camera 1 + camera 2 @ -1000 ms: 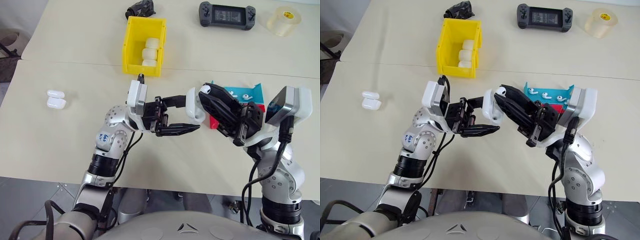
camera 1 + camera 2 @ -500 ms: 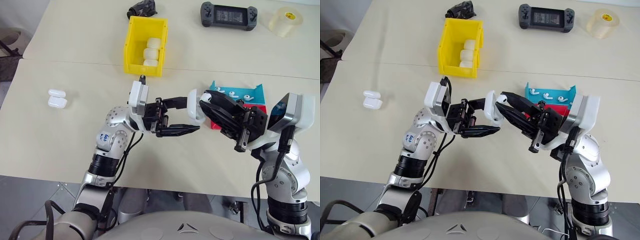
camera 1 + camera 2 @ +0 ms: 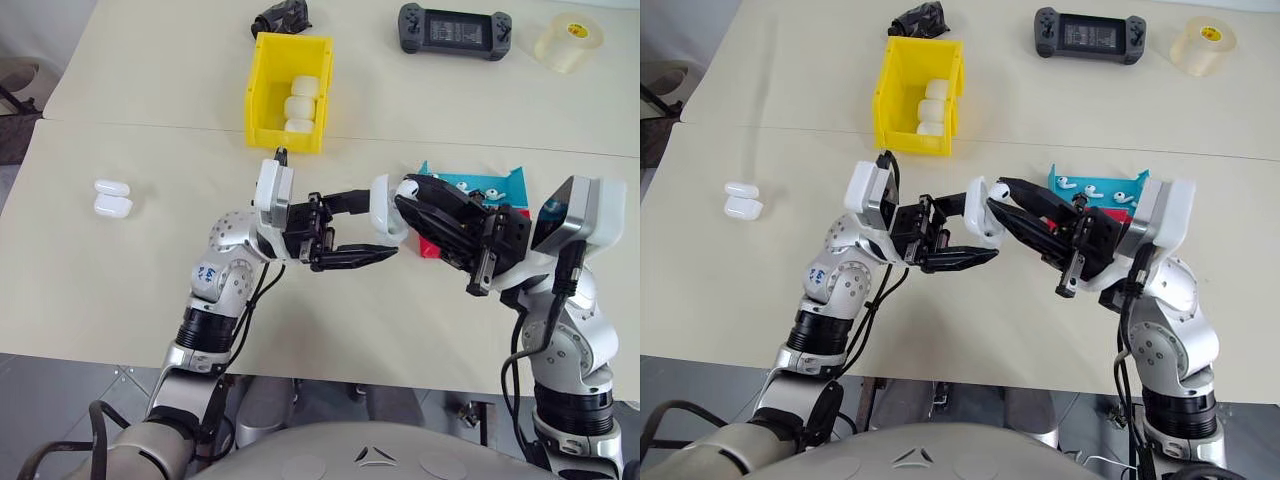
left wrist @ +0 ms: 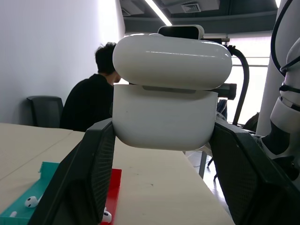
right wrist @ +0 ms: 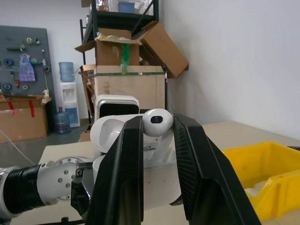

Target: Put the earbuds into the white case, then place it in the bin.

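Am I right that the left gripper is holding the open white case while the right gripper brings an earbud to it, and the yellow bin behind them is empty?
Not quite: the yellow bin is not empty. The left eye view shows three white cases stacked in it. The rest is right.

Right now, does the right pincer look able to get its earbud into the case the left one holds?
Probably yes. The right pincer grips an earbud right at the open white case, which the left pincer clamps above the table. Nothing sits between them; only fine alignment looks left.

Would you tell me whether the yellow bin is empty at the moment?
No, the yellow bin already holds three white cases lined up in a row inside it.
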